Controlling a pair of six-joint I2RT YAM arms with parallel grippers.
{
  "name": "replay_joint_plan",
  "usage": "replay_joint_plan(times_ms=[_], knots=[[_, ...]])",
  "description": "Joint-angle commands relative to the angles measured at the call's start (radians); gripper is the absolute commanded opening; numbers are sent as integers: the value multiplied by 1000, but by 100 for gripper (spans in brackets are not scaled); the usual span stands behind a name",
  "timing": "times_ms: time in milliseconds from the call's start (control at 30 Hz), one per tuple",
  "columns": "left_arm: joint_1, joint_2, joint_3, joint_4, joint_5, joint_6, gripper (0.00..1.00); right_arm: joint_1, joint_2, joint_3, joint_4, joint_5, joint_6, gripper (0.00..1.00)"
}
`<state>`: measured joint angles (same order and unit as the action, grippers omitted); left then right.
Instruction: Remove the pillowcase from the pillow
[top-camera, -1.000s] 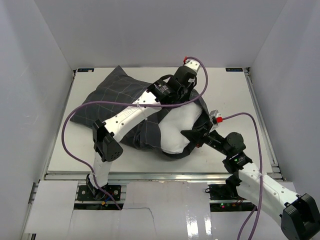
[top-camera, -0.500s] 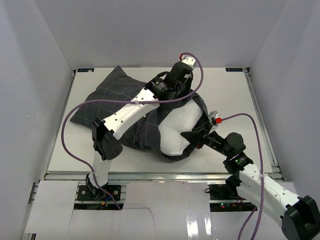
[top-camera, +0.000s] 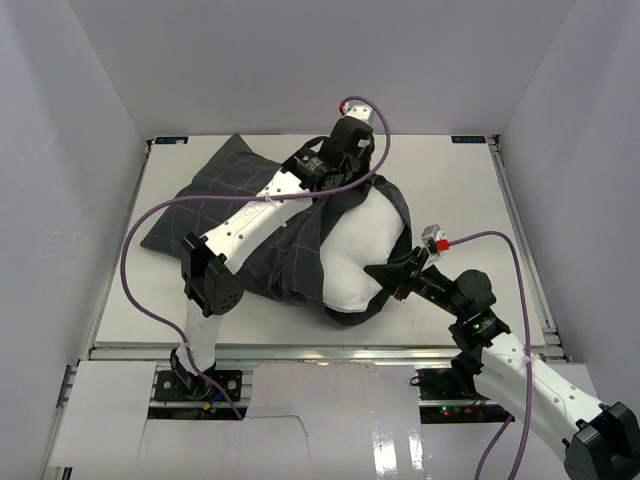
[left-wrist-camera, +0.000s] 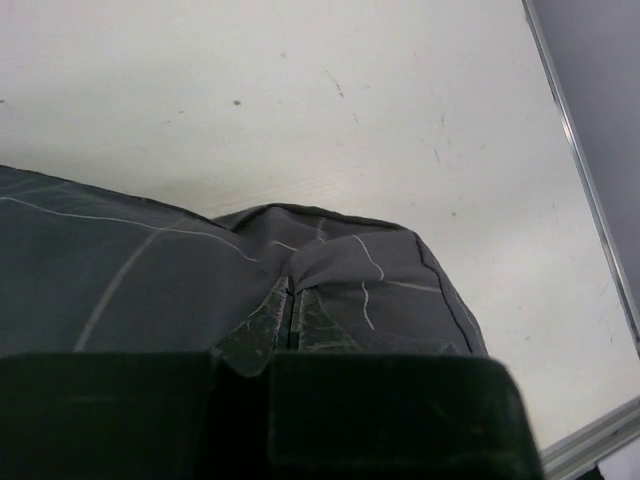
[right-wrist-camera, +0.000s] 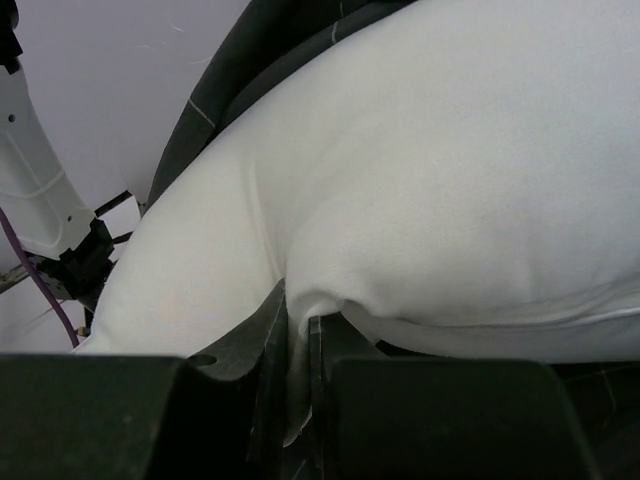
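The dark checked pillowcase (top-camera: 215, 205) lies across the left and middle of the table, still covering the left part of the white pillow (top-camera: 360, 250), whose right end bulges out bare. My left gripper (top-camera: 352, 185) is shut on a fold of the pillowcase (left-wrist-camera: 330, 250) at its open rim, at the far side of the pillow. My right gripper (top-camera: 385, 275) is shut on a pinch of the pillow's white fabric (right-wrist-camera: 400, 200) at its near right corner. The pillow's tag is hidden.
The white table (top-camera: 460, 190) has raised rails along its right edge (top-camera: 520, 240) and near edge. White walls close in left, right and behind. The purple cable (top-camera: 150, 225) of the left arm loops over the pillowcase.
My left gripper has moved away towards the back left, drawing the pillowcase rim with it. More white pillow shows. My right gripper holds its place on the pillow.
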<state>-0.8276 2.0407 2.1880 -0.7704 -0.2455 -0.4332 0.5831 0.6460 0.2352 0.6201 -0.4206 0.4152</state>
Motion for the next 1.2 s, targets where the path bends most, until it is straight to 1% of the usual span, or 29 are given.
replay_joint_plan(times_ms=[0, 133, 300, 400, 667, 800, 867, 900, 933, 967, 1000, 1033, 1100, 1133, 1167], knots=[[105, -11, 1, 25, -100, -81, 0, 11, -66, 15, 60, -41, -12, 8], [134, -8, 0, 20, -109, -76, 0, 12, -82, 26, 29, -43, -23, 8], [146, -11, -17, 14, -120, -71, 0, 11, -98, 26, 27, -44, -18, 8], [173, -4, -36, -4, -147, -85, 0, 11, -117, 24, 26, -58, -18, 8], [239, 1, -151, -26, -169, -98, 0, 11, -172, 24, 21, -76, -24, 8], [249, -7, -200, 0, -138, -98, 0, 12, -174, 13, 43, -76, -23, 8], [251, -17, -230, 29, -27, -58, 0, 12, -164, 4, 61, -83, -16, 8], [251, -30, -238, 58, 30, -43, 9, 12, -155, 6, 66, -90, -16, 8], [248, -43, -244, 81, 181, -23, 36, 12, -145, 7, 69, -96, -16, 8], [249, -57, -254, 104, 272, 14, 49, 12, -116, 7, 82, -104, -13, 8], [243, -89, -275, 153, 367, 28, 58, 12, -100, 7, 98, -134, -12, 8], [239, -102, -280, 169, 515, 40, 71, 12, -68, 3, 124, -158, -6, 8], [222, -117, -248, 175, 624, 65, 75, 14, -40, -16, 218, -229, 10, 8], [217, -119, -238, 175, 714, 73, 81, 12, -20, -25, 254, -254, 13, 8], [208, -119, -220, 171, 750, 77, 83, 12, -11, -45, 327, -303, 13, 8]])
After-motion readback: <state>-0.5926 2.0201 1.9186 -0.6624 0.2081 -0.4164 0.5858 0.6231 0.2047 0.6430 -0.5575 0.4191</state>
